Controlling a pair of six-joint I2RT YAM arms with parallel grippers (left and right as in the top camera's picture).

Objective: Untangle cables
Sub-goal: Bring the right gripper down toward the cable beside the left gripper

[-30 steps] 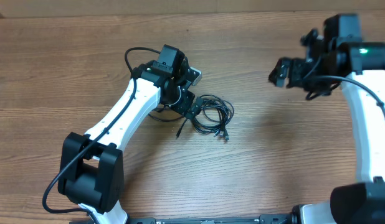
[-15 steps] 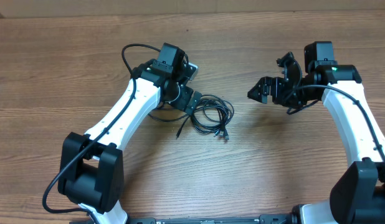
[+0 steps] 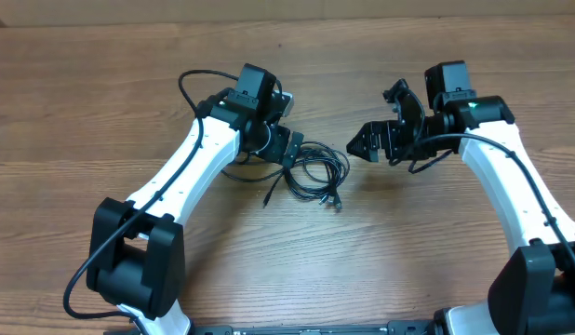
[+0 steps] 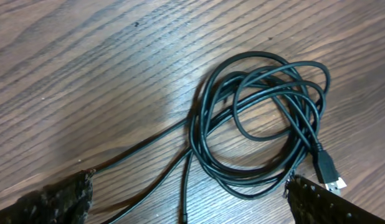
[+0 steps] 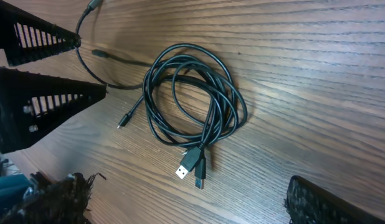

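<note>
Cables (image 3: 315, 172): thin black cords in one loose coil, loops overlapping and crossing, lying flat on the table (image 3: 436, 251). The left wrist view shows the same coil (image 4: 261, 118), and so does the right wrist view (image 5: 192, 93).

A silver-tipped USB plug (image 5: 187, 165) sits at the coil's near edge, with a second dark plug just beside it. Loose tails run out of the coil's left side; one ends in a small connector lying apart from the loops.

Left gripper (image 3: 289, 149): just left of the coil and low over the table. Its jaws are spread wide with nothing between them; the loose tails lie on the table below the gap (image 4: 189, 182). I cannot tell whether either finger touches a cord. Nothing is grasped.

Right gripper (image 3: 382, 119): right of the coil, clear of it, pointing toward it. Its jaws are spread wide and hold nothing; its camera looks down on the whole coil between its fingertips (image 5: 186, 199).
</note>
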